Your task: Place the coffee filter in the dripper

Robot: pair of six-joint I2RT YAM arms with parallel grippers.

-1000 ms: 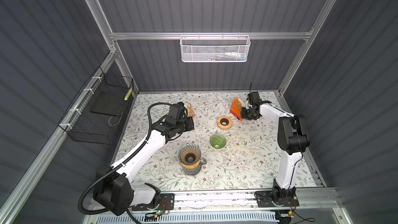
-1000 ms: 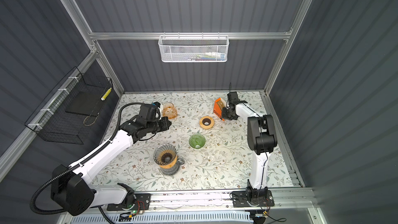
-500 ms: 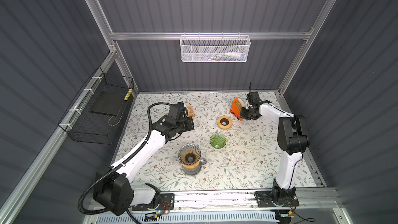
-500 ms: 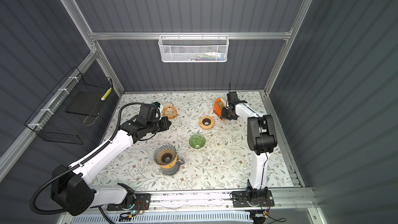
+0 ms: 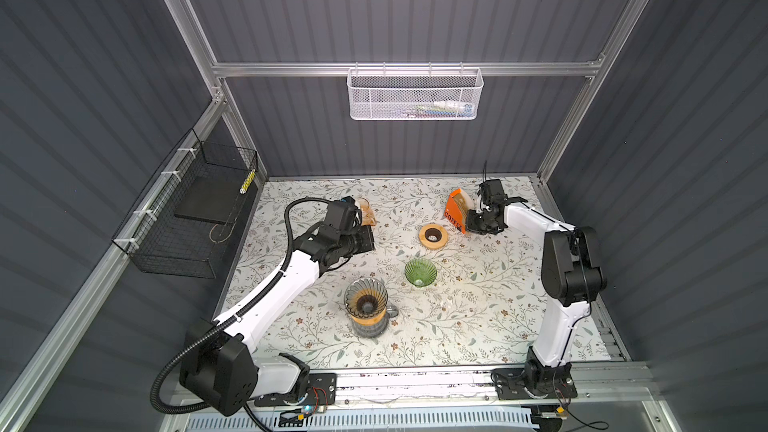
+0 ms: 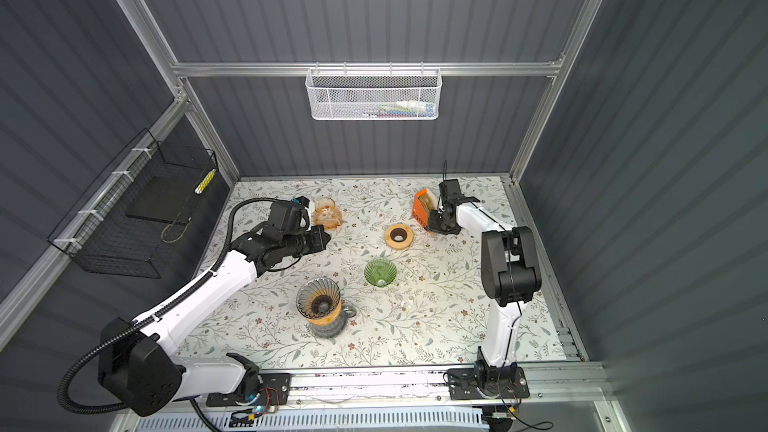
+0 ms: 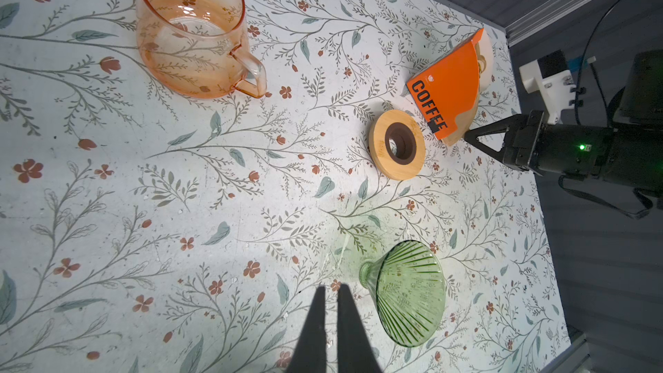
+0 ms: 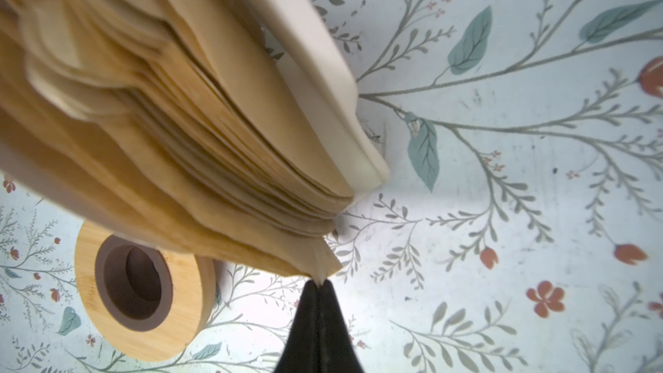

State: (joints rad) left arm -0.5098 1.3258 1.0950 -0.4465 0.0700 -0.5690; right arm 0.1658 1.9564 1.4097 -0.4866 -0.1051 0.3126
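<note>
1. We found the front coffee filter (image 8: 269,256) thin, matt, unbleached brown paper, creased at its tip; the stack (image 8: 161,120) behind looked alike.
2. Its holder (image 7: 448,84) looked like smooth orange plastic, semi-matt, with black printed lettering.
3. At seven o'clock from the holder in both top views, the ring (image 5: 433,236) was pale grained wood with a dull brown liner.
4. The green dripper (image 7: 409,296) was glossy, ribbed, translucent glass.
5. Toward eleven o'clock from it, we saw the carafe (image 6: 327,213) as clear, shiny, orange-tinted glass.
6. At eight o'clock, the smoky dripper (image 5: 365,299) was ribbed grey glass.
7. The table cover (image 7: 179,191) was a matt printed sheet, faintly scuffed.
8. The white basket (image 5: 413,95) looked like perforated painted metal.
</note>
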